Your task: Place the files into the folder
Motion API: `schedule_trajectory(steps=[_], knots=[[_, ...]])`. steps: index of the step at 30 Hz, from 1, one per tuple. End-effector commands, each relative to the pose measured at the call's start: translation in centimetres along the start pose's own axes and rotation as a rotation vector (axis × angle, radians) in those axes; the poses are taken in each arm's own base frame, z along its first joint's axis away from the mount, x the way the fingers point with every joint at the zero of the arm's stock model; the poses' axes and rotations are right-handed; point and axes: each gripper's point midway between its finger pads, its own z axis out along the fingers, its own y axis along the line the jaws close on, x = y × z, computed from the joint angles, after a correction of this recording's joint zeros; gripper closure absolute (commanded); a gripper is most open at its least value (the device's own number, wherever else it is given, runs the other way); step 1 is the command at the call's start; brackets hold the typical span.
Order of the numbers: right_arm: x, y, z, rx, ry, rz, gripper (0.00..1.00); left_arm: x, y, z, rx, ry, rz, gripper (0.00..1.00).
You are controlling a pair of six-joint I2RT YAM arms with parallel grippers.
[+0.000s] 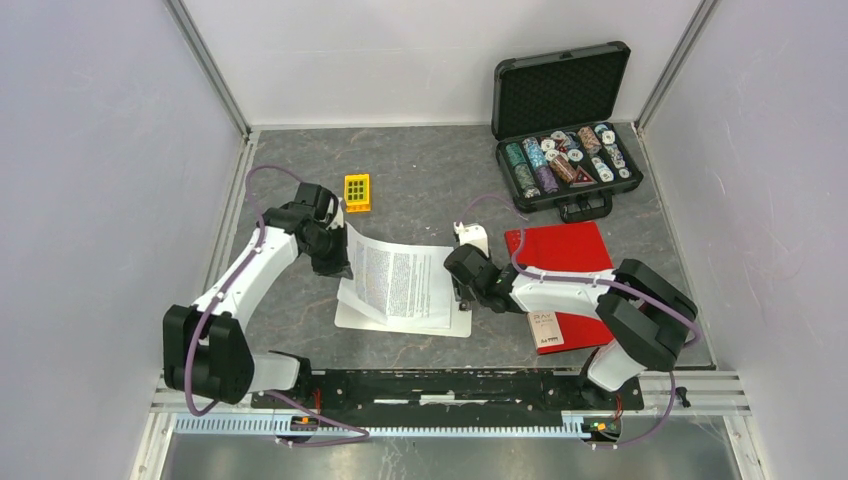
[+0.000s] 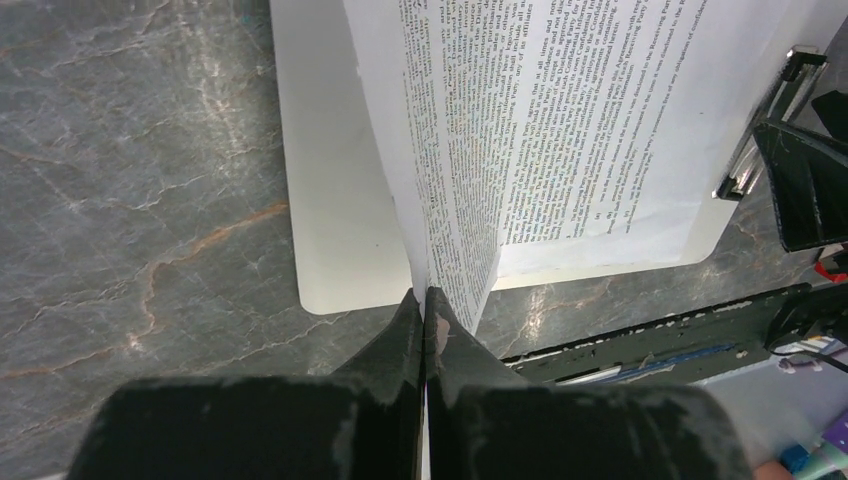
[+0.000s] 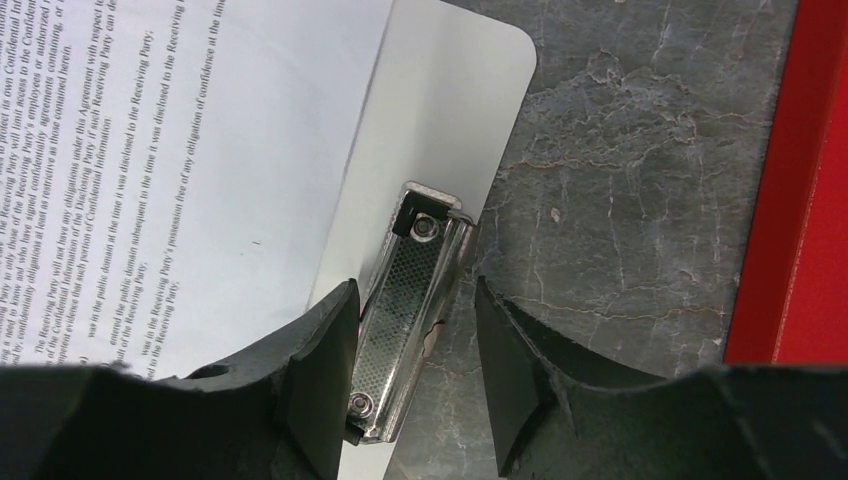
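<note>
The files [image 1: 400,280] are white printed sheets lying on a white clipboard [image 1: 350,318] at the table's middle. My left gripper [image 1: 335,250] is shut on their left edge and holds that edge up, so the sheets curl; the wrist view shows the pinch [image 2: 428,300] and the files [image 2: 600,130]. My right gripper [image 1: 462,290] is open with its jaws astride the clipboard's metal clip [image 3: 410,310]; the left finger [image 3: 325,340] is against the clip. The sheets' right end [image 3: 180,150] lies by the clip. The red folder [image 1: 560,250] lies closed to the right, also in the right wrist view [image 3: 800,180].
A black case of poker chips [image 1: 565,130] stands open at the back right. A small yellow block [image 1: 357,192] lies behind the left gripper. The folder's white label [image 1: 545,330] is near its front corner. The black rail [image 2: 680,335] runs along the near edge.
</note>
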Motion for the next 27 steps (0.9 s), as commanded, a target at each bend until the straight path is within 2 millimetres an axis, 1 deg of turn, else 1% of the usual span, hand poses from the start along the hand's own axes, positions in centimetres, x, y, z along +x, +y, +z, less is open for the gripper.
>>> schedule_trajectory(steps=[1, 6, 11, 16, 18, 21, 23, 27], knots=[[-1.0, 0.1, 0.2, 0.004, -0.021, -0.035, 0.48, -0.9, -1.5, 0.7, 0.095, -0.006, 0.068, 0.97], [-0.4, -0.9, 0.2, 0.013, -0.011, -0.089, 0.53, -0.4, -3.9, 1.2, 0.250, 0.006, 0.075, 0.97], [-0.8, -1.2, 0.2, -0.006, -0.028, -0.106, 0.59, -0.5, -3.0, 1.6, 0.194, 0.010, 0.062, 0.97], [-1.5, -1.8, 0.2, 0.005, -0.038, -0.110, 0.60, -0.7, -2.2, 1.6, 0.146, 0.002, 0.060, 0.96], [-1.9, -1.9, -0.1, 0.007, -0.040, -0.096, 0.58, -0.6, -2.3, 1.7, 0.152, 0.007, 0.055, 0.97], [-2.5, -1.5, -0.7, -0.009, -0.046, -0.063, 0.50, -0.4, -2.7, 1.6, 0.173, 0.009, 0.043, 0.96], [-2.6, -1.3, -0.9, -0.017, -0.045, -0.052, 0.47, -0.4, -2.7, 1.6, 0.176, 0.003, 0.029, 0.96], [-2.2, -1.2, -0.6, -0.013, -0.020, -0.059, 0.45, -0.3, -3.3, 1.5, 0.205, -0.010, -0.012, 0.96]])
